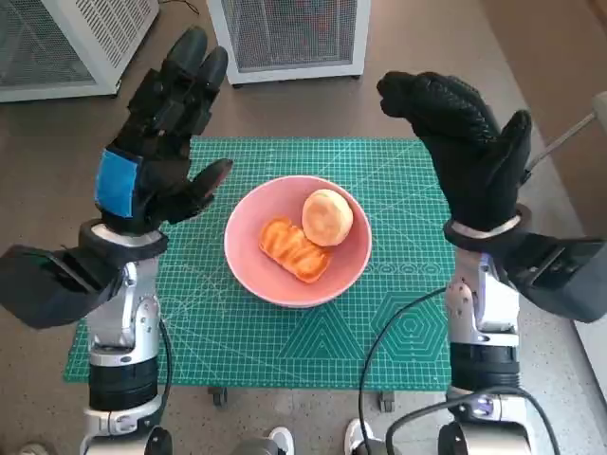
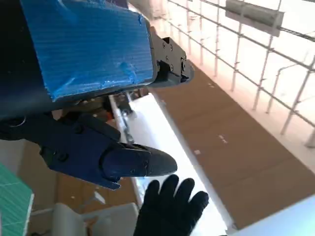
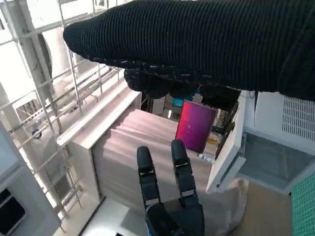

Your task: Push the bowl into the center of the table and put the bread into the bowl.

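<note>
Wrist views show no counter contents, only room and opposite hand. Pink bowl [image 1: 298, 241] mid green mat [image 1: 398, 322] on counter, holds bread [image 1: 295, 249] and round bun [image 1: 327, 217]. Left hand [image 1: 163, 142] spread, empty; right hand [image 1: 465, 142] raised, fingers apart, empty.

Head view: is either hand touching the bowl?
No. The left hand and right hand are raised on either side, apart from the pink bowl, which holds two pieces of bread.

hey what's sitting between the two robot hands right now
In the head view, the pink bowl sits on the green mat between the left robot hand and right robot hand, holding two breads: a round bun and a glazed pastry.
</note>
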Tool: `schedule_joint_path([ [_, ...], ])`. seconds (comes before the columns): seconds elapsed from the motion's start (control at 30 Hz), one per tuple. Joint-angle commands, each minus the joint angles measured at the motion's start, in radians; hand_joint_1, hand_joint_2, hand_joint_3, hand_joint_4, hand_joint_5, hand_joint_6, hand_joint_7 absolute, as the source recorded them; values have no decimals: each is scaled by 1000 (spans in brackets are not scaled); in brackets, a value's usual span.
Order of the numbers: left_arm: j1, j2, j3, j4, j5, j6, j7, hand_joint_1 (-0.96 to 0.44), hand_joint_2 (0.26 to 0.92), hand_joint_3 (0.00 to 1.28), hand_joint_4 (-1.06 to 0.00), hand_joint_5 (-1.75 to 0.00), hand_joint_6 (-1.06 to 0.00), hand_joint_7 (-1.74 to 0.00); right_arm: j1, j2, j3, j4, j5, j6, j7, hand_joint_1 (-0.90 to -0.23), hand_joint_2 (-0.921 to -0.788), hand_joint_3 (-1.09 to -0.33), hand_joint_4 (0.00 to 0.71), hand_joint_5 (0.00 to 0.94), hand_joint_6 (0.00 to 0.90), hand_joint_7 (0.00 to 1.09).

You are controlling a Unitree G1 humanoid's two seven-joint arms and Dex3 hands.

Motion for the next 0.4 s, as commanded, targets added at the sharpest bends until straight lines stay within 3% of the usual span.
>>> schedule_joint_path([
  [0.03, -3, 8, 4, 10, -18, -26, -14, -657, 921, 374, -229, -29, -317, -71, 2, -10, 1, 10, -18, -1, -14, -667, -921, -764, 219, 5, 228, 176],
  [0.4, 1, 16, 0, 23, -17, -49, -28, -649, 921, 398, -233, -20, -318, -68, -5, -9, 6, 23, -46, -12, -37, -671, -921, -759, 222, 5, 228, 181],
])
